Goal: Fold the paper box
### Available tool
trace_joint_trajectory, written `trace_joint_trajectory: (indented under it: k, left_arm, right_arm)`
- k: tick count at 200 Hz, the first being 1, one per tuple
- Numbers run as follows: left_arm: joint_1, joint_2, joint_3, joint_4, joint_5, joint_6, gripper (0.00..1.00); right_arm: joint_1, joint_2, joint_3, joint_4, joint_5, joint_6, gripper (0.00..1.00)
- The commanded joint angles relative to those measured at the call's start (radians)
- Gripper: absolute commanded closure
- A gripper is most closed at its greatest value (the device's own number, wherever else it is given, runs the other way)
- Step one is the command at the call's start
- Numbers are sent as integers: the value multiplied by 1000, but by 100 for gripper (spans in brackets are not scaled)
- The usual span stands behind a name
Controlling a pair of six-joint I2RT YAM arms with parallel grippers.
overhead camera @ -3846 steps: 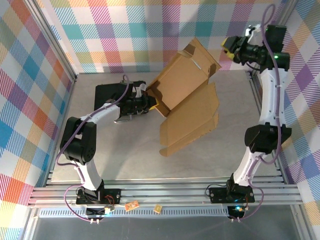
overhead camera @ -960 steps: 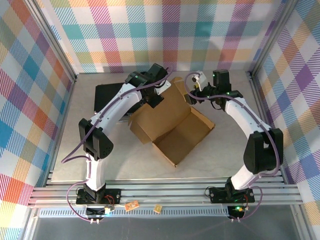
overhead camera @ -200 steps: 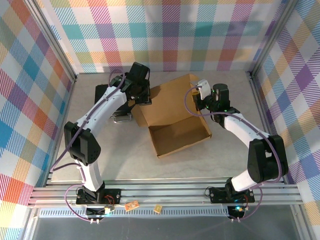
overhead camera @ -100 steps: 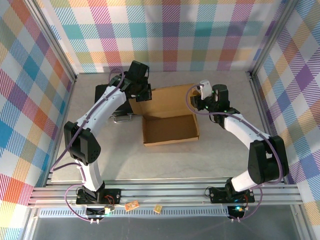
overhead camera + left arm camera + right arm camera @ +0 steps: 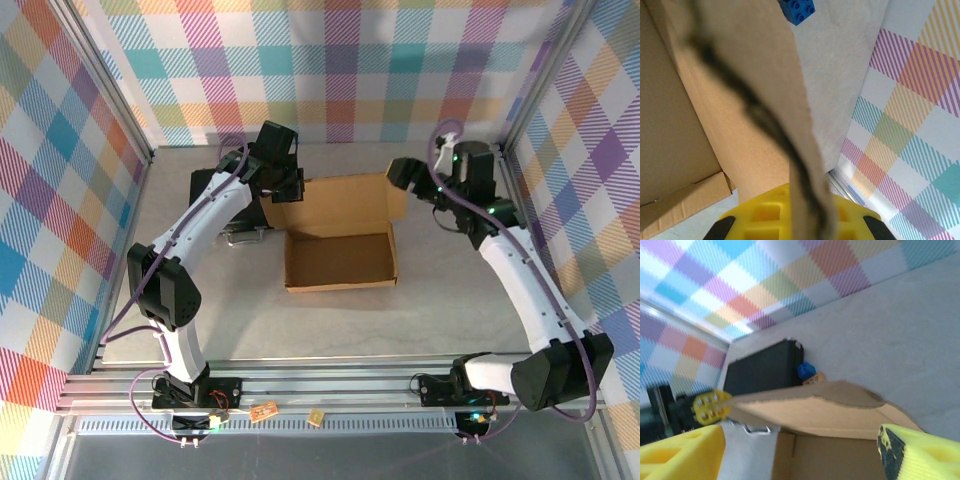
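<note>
Plaid walls close round a grey table [image 5: 450, 300] on three sides. Your paper box [image 5: 338, 260] sits mid-table with its tray open upward and its long axis running 9 to 3. Its lid panel stands along the 12 o'clock edge. The left gripper [image 5: 279, 192] has its fingers [image 5: 760, 217] clamped on the lid's 9 o'clock end. The right gripper [image 5: 399, 176] hangs just beside the 3 o'clock end, fingers wide apart, holding nothing. A black case [image 5: 210, 188] lies at 10 o'clock. Open table runs from 3 round to 8.
</note>
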Motion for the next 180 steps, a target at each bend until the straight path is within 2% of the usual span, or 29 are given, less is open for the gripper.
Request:
trace_joint_trajectory:
  k: [1, 34, 54, 64, 81, 119, 180]
  left_arm:
    - [-8, -54, 8, -15, 27, 35, 100]
    - [-24, -89, -40, -5, 26, 44, 100]
    - [-31, -114, -75, 8, 18, 39, 100]
    - [-34, -121, -86, 14, 18, 36, 100]
    - [-39, -127, -96, 20, 15, 34, 100]
    - [-44, -133, -106, 33, 18, 29, 100]
    - [-47, -132, -109, 41, 17, 30, 100]
  right_arm:
    - [-108, 99, 164, -293, 11, 283, 24]
    - [-266, 309, 349, -452, -274, 451, 36]
    - [-302, 430, 394, -510, -410, 484, 46]
    - [-294, 479, 425, -555, -457, 484, 47]
    - [-268, 502, 416, -583, -482, 494, 43]
    - [-259, 477, 270, -456, -542, 583, 42]
    - [-239, 524, 282, -435, -600, 582, 41]
